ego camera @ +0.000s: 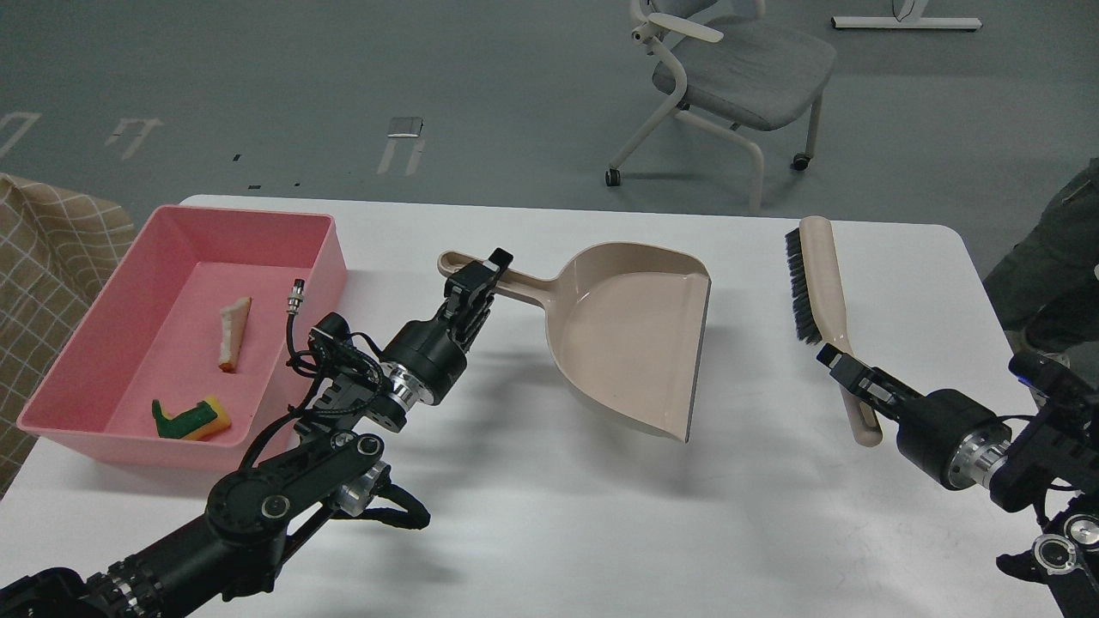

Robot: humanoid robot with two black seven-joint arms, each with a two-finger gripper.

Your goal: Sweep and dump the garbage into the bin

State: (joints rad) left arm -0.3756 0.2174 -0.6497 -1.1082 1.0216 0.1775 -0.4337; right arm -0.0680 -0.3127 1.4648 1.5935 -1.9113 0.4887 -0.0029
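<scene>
Head view: bread slice [233, 333] lies lengthwise in bin [326, 257].

Bread slice [233, 333] and yellow sponge [194, 418] inside pink bin [103, 283], dustpan [631, 335] alongside.

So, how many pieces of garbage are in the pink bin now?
2. The bread slice lies near the middle of the bin, and the yellow sponge lies near its front wall. None shows on the table; the arms could hide some.
</scene>
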